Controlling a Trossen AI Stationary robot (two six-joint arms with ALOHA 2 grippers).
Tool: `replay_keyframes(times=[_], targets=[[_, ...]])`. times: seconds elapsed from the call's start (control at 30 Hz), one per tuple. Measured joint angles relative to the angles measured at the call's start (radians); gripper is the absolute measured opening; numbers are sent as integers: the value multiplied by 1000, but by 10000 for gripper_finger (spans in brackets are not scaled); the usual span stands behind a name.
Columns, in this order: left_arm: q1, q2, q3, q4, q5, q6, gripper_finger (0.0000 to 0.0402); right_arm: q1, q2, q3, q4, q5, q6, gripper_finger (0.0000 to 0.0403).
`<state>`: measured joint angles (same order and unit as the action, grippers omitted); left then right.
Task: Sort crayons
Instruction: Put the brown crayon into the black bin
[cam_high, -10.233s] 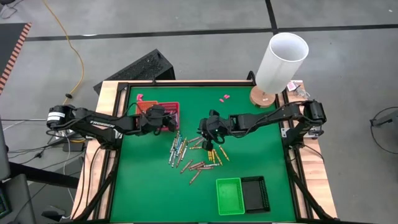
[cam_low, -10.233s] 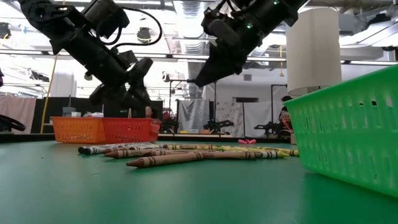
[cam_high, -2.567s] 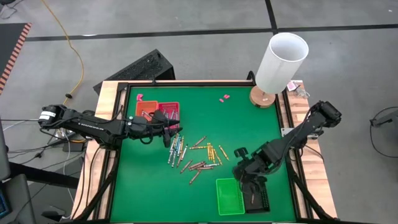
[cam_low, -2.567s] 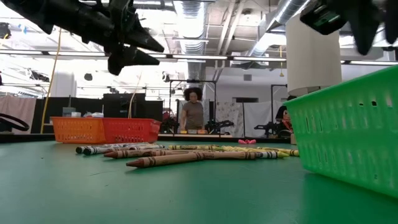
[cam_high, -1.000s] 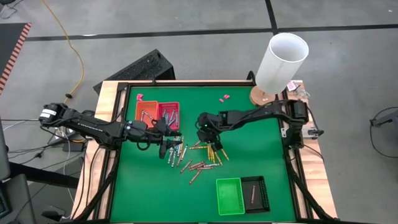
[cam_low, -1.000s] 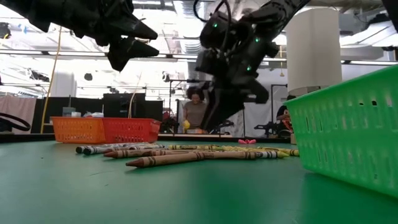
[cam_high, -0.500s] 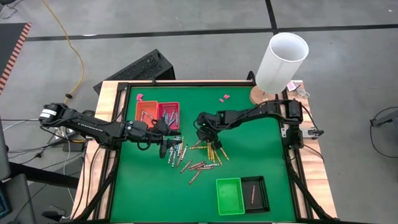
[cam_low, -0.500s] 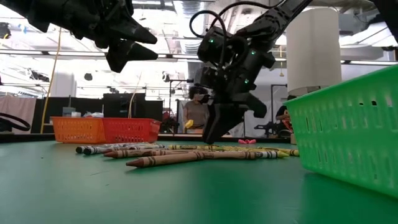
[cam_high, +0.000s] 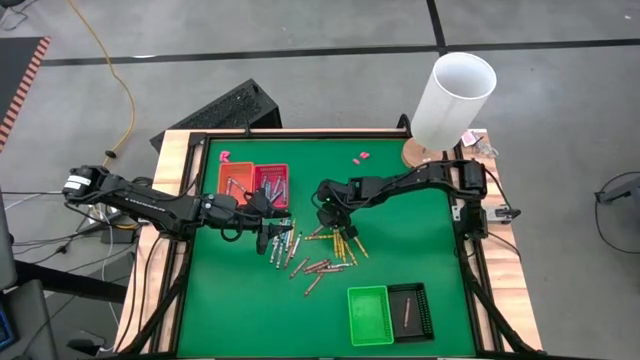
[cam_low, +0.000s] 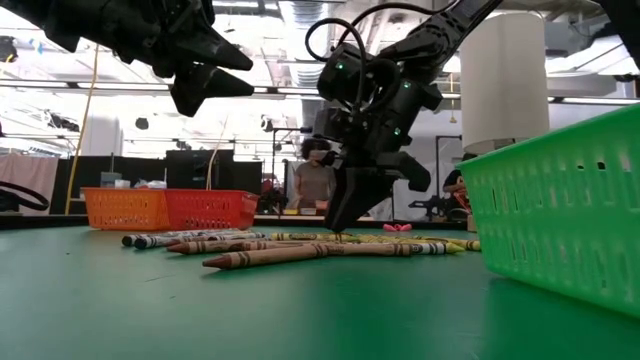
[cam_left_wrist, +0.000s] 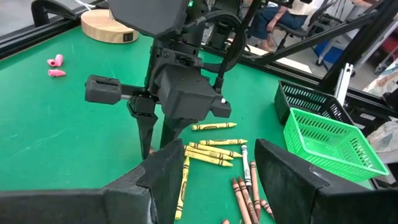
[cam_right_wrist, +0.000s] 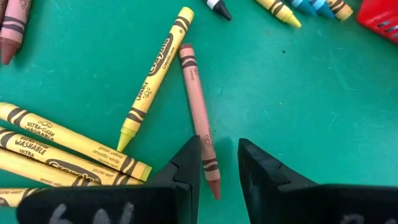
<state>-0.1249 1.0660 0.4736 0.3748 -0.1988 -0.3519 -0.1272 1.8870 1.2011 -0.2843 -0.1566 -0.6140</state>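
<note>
The right gripper (cam_right_wrist: 217, 163) stands open, jaws straddling a brown crayon (cam_right_wrist: 198, 112). It should close squarely, avoiding the yellow crayon (cam_right_wrist: 154, 73). The left gripper (cam_high: 272, 231) hovers open.

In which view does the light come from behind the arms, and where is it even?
Low view: bright ceiling lights behind leave the left gripper and the right gripper as dark silhouettes. Right wrist view: even light, the brown-red crayon casts hardly any shadow.
</note>
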Motion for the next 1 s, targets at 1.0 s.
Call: replay_keyframes(times=[1.0], targets=[[0,0,0,31,-78,12,187,-36,-44,-4,35,65,231,2]])
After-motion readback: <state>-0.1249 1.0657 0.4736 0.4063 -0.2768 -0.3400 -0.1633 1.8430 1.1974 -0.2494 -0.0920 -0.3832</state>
